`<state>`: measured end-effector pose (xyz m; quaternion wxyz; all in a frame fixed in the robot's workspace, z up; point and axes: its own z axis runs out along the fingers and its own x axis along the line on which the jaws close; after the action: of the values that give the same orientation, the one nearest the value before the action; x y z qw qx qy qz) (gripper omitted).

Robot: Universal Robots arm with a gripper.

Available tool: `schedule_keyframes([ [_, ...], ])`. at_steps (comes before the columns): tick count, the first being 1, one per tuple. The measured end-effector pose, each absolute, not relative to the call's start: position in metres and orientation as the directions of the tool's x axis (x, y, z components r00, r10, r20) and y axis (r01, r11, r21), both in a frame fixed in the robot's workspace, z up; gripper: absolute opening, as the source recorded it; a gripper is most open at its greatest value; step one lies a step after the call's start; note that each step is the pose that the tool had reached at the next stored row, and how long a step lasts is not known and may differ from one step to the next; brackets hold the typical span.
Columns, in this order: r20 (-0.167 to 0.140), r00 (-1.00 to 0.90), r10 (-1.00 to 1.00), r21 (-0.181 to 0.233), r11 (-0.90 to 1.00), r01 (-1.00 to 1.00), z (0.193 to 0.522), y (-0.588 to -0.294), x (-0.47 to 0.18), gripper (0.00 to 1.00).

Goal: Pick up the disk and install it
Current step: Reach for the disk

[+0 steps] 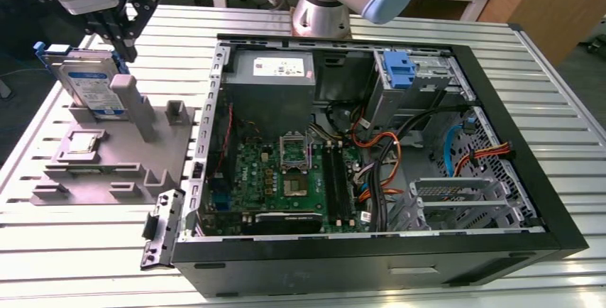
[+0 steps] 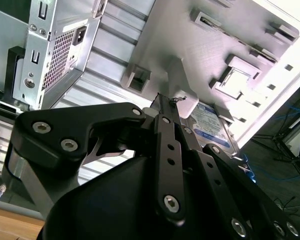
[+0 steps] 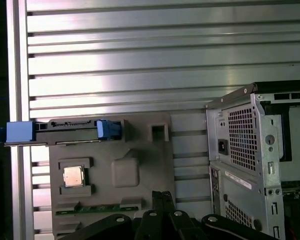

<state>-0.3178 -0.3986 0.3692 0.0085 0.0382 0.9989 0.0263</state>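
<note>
One disk [image 3: 65, 131]: edge-on in first wrist view, label [image 2: 213, 120] in second wrist view.

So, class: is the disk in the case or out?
Out. The disk stands on edge in the grey holder, beside the case.

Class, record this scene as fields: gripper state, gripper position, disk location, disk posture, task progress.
gripper state: gripper shut, holding nothing
gripper position: over the grey holder, near the top of the disk
disk location: in the holder, outside the open computer case, on the exterior view's left
disk posture: standing on edge
task progress: disk not yet picked up or installed
</note>
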Motion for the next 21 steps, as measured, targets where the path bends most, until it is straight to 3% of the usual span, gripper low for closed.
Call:
schedule_keyframes([
  [21,-0.014,-0.997,0.077,0.053,0.996,0.076,0.368,-0.399,-0.329,0.10],
])
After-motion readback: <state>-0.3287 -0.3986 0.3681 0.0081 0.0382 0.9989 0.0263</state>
